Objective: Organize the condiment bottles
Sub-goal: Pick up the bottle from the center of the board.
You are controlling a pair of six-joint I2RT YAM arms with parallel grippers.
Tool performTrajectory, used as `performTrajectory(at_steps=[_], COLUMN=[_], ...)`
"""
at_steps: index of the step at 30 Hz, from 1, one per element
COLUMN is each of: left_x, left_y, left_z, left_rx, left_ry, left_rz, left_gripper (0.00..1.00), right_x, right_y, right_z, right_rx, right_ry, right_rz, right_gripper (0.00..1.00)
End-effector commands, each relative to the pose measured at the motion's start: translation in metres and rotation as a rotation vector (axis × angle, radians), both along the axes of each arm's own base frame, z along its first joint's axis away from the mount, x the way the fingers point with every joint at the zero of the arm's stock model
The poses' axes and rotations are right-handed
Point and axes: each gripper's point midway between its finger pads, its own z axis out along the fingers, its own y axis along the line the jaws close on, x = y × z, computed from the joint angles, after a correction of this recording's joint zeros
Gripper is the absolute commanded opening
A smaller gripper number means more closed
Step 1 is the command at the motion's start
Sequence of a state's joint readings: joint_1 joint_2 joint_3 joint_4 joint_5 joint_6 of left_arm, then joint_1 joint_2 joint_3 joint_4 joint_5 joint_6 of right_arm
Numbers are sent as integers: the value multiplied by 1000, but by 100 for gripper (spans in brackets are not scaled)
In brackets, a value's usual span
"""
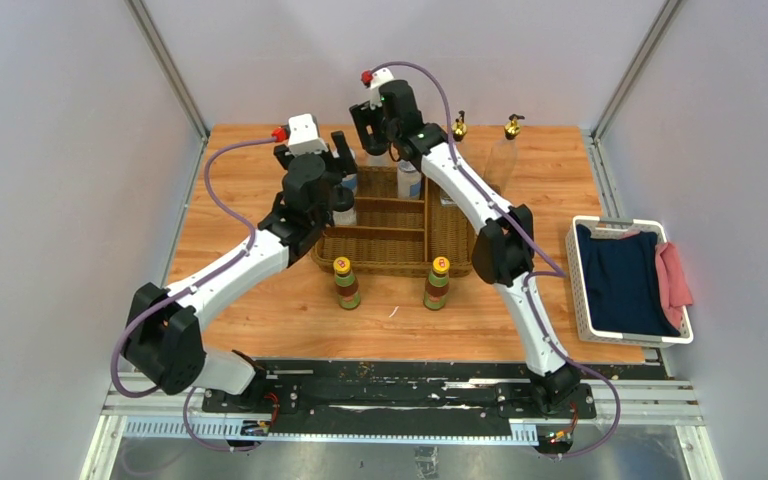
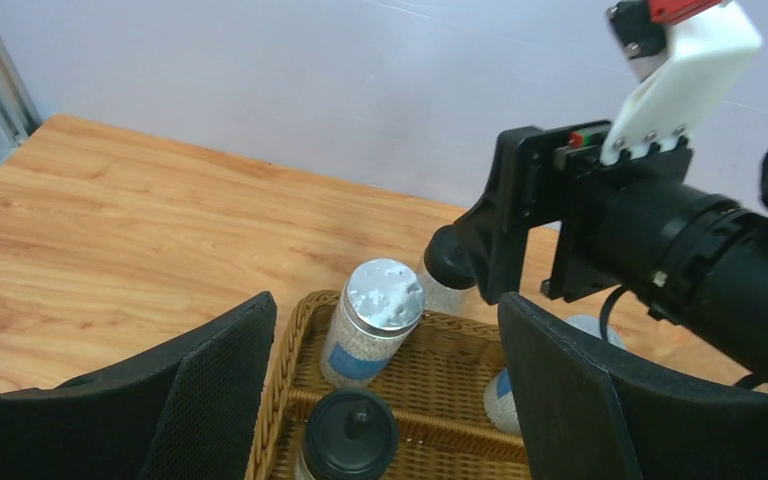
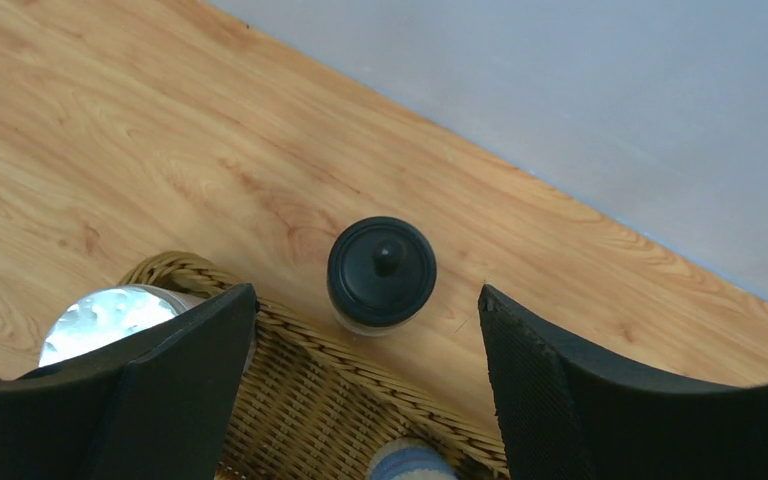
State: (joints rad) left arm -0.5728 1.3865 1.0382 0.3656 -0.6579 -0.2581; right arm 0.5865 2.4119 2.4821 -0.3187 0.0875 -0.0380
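- Hovering my right gripper (image 3: 365,290), jaws wide and empty, straight over the black-capped bottle (image 3: 381,270). It stands upright on the table (image 3: 110,120), just outside the basket (image 3: 310,390) rim.
- My right arm is nearer. My left gripper (image 2: 385,300), also wide and empty, hangs over a grey-lidded jar (image 2: 385,295) inside the basket.
- The jar's label is blue, with no writing I can read.

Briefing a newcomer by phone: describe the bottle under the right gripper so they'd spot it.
Find the wicker basket mid-table. Just beyond its far rim, on bare wood, a black-capped bottle stands below the open right gripper. The other black cap sits inside the basket; this one stands outside.
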Motion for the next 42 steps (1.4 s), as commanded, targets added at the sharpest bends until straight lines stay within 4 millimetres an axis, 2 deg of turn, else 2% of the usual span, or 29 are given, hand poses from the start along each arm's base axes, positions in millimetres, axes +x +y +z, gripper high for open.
performTrajectory(at_steps=[1,10,24,38,42], left_x=[4,8,10,13,14], left_y=[-3,-7,-9,-11,-12], left_z=[11,4,0,-7,-7], left_rx=[-13,-10,-15,-12,-13], left_ry=[-31,-20,-20,-21,-22], left_rz=[11,5,2,0,-1], left_gripper=[85,86,87,87,87], right_x=[1,11,30,43,40], right_y=[11,14,5,-5,2], right_z=[2,-19,-69,-86,-88], right_rx=[36,32,18,60,75], right_ry=[-2,2,59,88,100], right_rz=[41,27,4,-21,14], right_gripper=[86,88,89,88,88])
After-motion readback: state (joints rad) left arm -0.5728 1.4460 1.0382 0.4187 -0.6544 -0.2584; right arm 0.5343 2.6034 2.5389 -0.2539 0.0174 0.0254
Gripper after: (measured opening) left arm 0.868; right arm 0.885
